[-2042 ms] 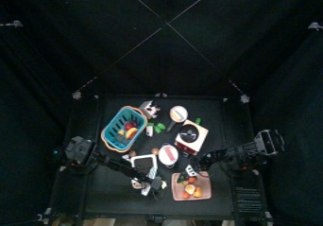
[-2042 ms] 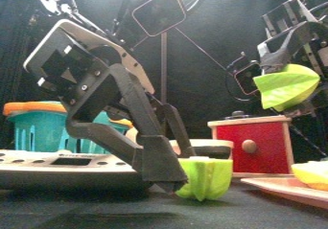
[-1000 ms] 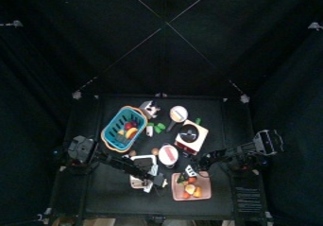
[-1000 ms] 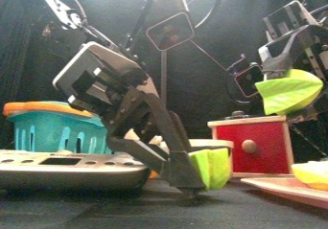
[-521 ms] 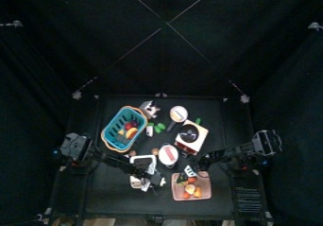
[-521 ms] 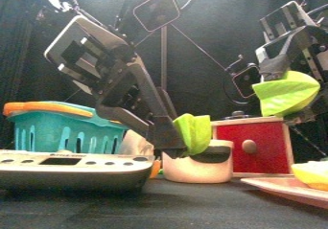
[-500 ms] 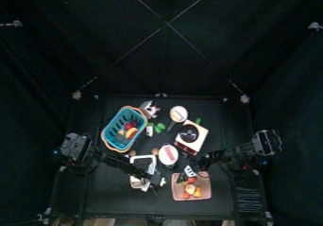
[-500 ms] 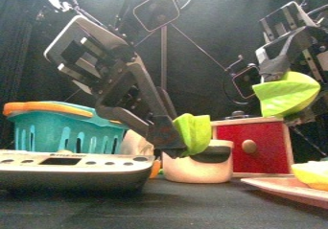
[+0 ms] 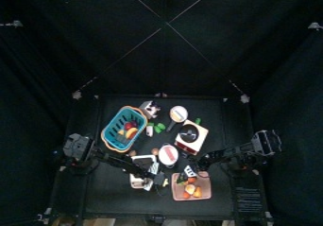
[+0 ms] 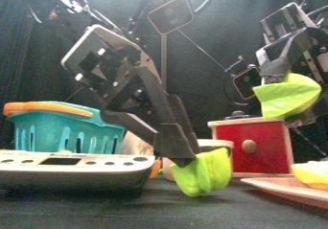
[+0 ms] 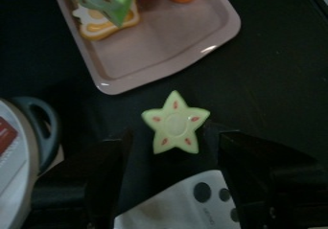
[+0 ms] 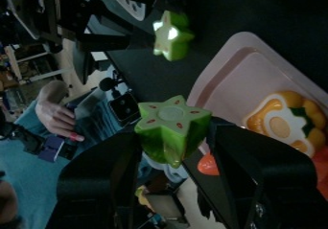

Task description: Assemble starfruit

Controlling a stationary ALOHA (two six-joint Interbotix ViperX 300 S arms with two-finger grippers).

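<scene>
From the top view, the table sits small in the lower middle of the frame. Our left arm reaches in from the left toward a pink tray (image 9: 187, 186) near the table's bottom edge, our right arm from the right; the fruit pieces are too small to make out here. A blue basket (image 9: 125, 126) lies at upper left of the table.

In the front view, one starfruit half (image 10: 202, 171) is low at centre, held tilted by our left gripper (image 10: 193, 159). The other starfruit half (image 10: 289, 96) hangs at the upper right, held aloft by our right gripper (image 10: 285, 75). A red box (image 10: 252, 145) stands between and behind them, and a scale (image 10: 71, 169) lies at lower left.

In the left wrist view, the first half lies at centre, cut star face up, gripped between our spread jaws. The tray fills the upper part of the frame, just beyond.

In the right wrist view, our jaws clamp the second half at lower centre, its star face turned toward the camera, with the first half near the top centre. A person's hand shows at the left edge, outside the pen.

We judge the coming move turns on this: the half in our left gripper is below and to the left of the held one, so the right arm must bring its star face down onto the upturned one, points aligned.
</scene>
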